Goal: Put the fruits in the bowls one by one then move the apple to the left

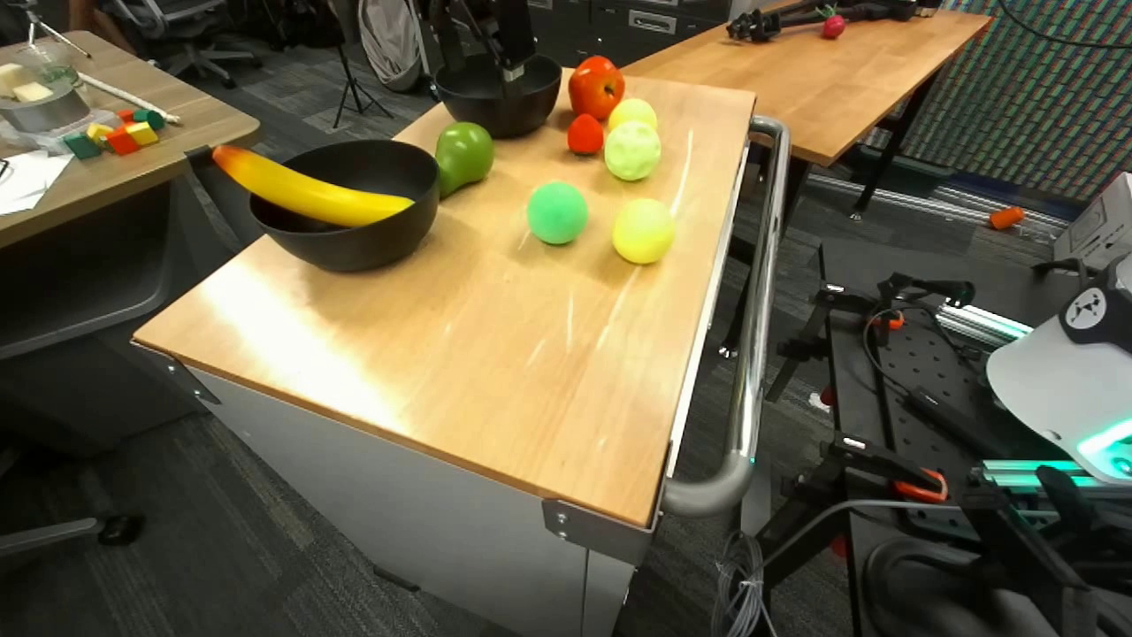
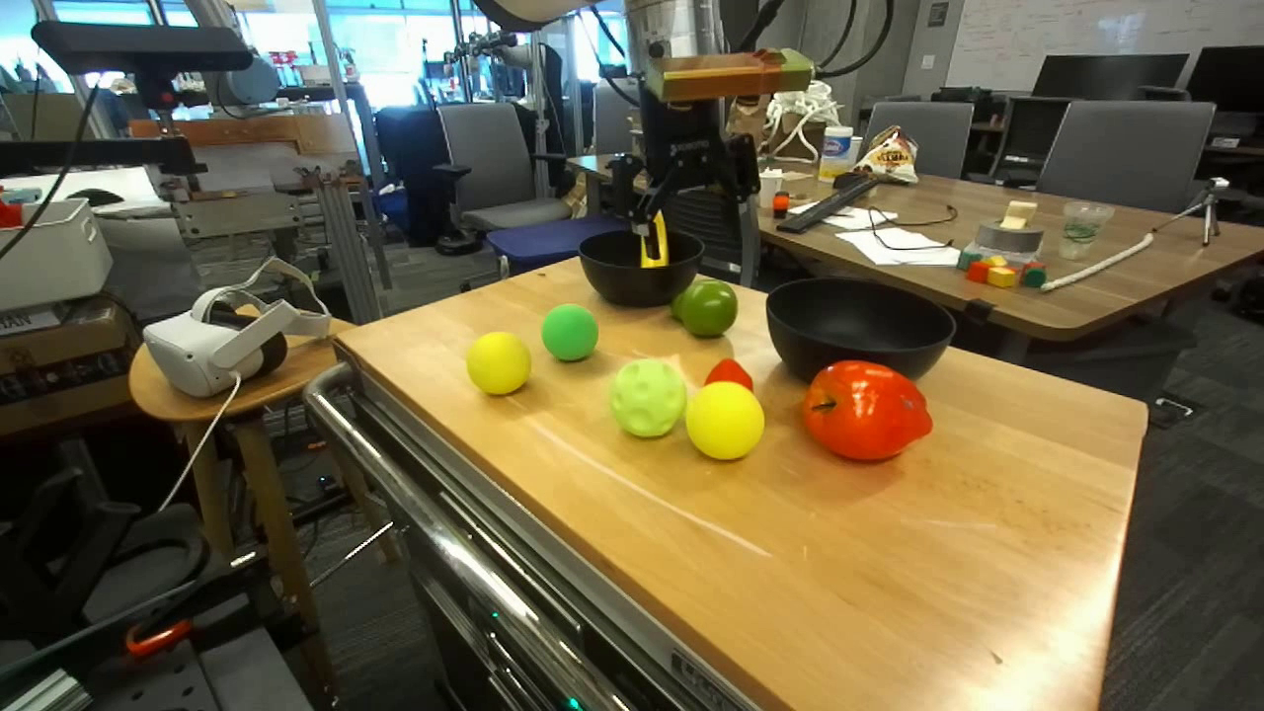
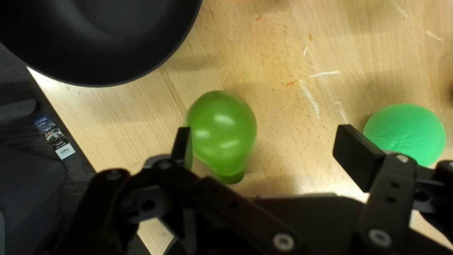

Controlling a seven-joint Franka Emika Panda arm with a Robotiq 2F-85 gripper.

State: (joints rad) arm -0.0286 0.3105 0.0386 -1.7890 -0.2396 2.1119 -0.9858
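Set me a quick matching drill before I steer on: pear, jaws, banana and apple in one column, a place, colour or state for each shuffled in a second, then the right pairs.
Things:
1. green pear
2. jaws
3. banana
4. apple

Places, colours, states:
A. wide open
B. glossy red-orange, on the wooden top
C. in a black bowl, one end sticking out past its rim
D. on the wooden top, between the bowl in C and the other bowl

Pairs: 1-D, 2-A, 3-C, 4-B
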